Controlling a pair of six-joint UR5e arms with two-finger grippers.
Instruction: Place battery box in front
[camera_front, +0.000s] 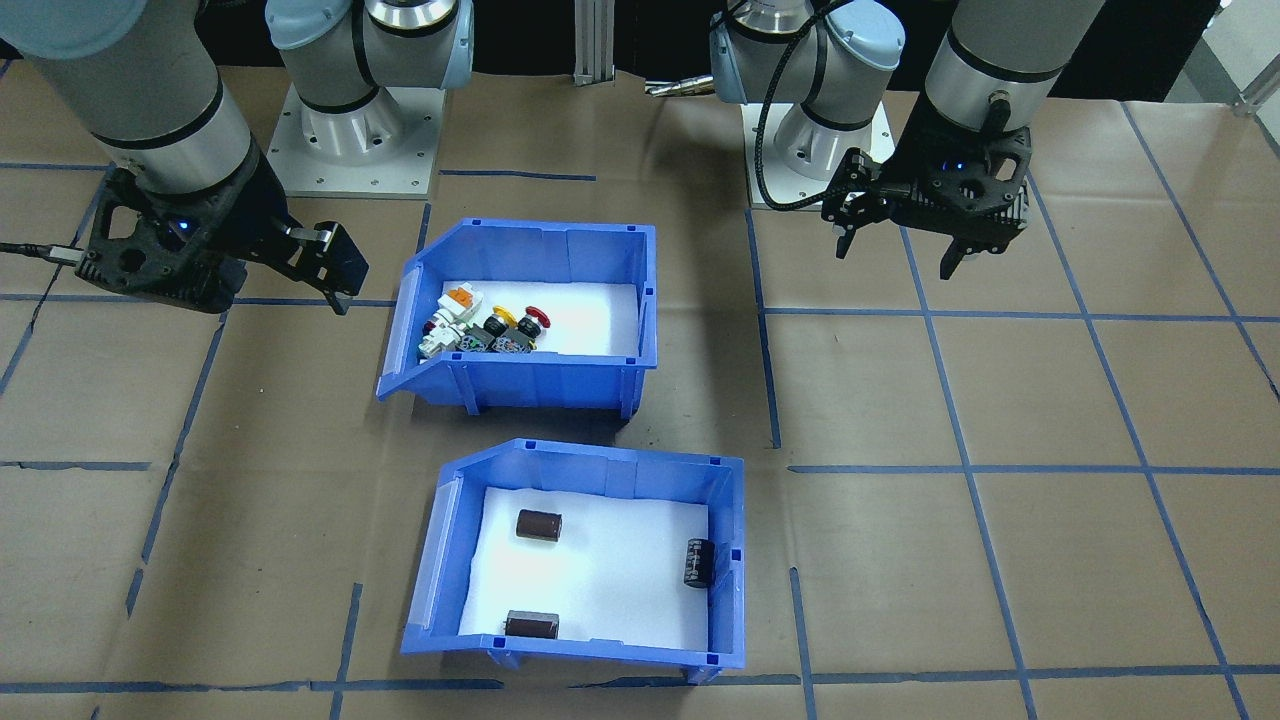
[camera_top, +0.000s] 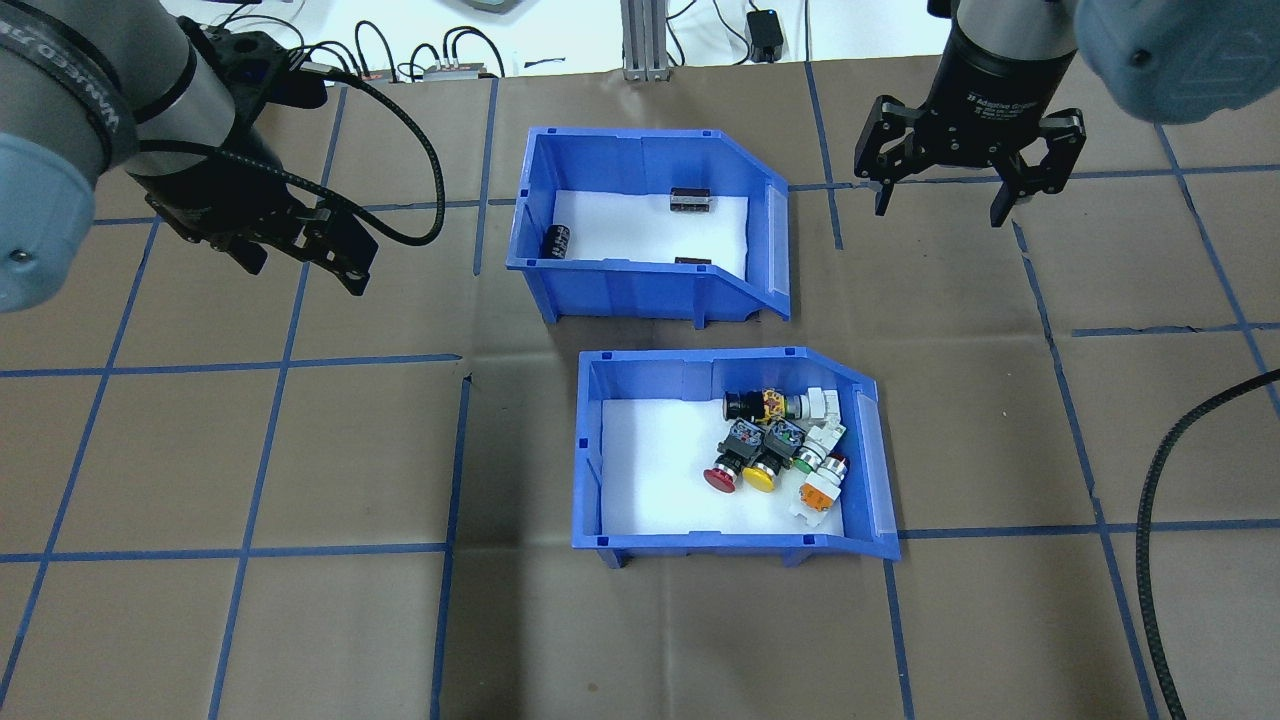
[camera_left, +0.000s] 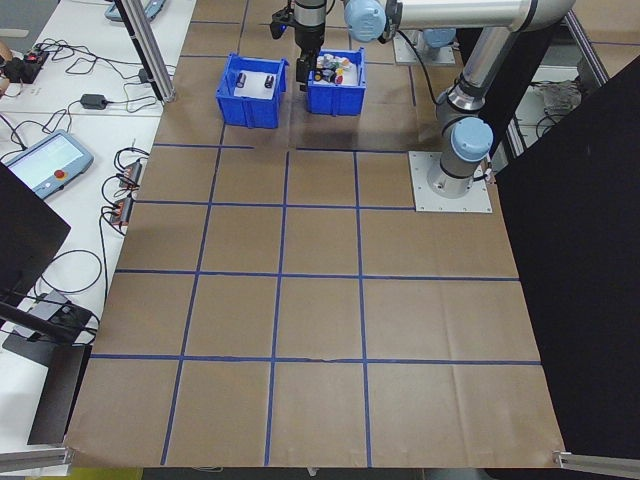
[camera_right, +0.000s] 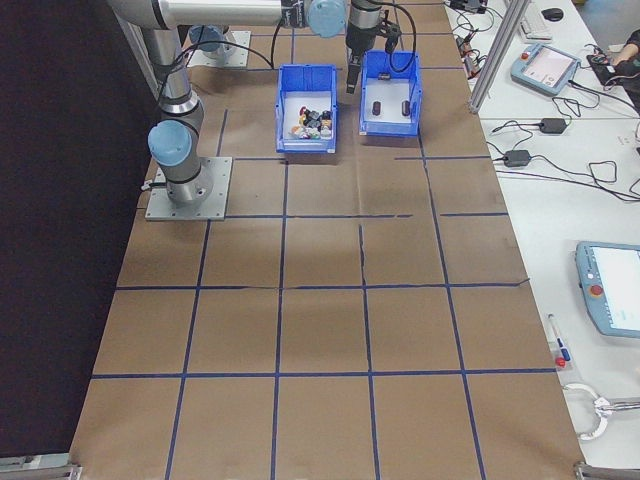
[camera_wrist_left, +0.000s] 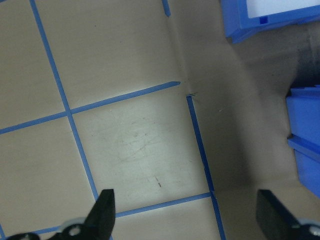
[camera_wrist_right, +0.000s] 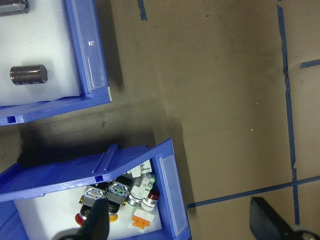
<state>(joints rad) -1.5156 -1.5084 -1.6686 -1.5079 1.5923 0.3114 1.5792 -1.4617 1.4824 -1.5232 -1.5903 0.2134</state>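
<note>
Front-facing: battery box (camera_front: 590, 560) on table, beyond switch bin (camera_front: 530, 315) from robot; left gripper (camera_front: 905, 240) and right gripper (camera_front: 325, 262) spread, empty.
Overhead: box apart from both.
Wrist views: fingers parted over paper.
Placement judged apparently complete or unstarted; cannot tell.

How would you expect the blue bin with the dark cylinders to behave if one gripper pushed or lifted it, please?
The battery box looks like stiff moulded plastic, so it should probably slide across the brown paper without flexing. It holds only three loose cylinders, so it is likely light. They lie on their sides and may roll on the foam if the bin tilts.
</note>
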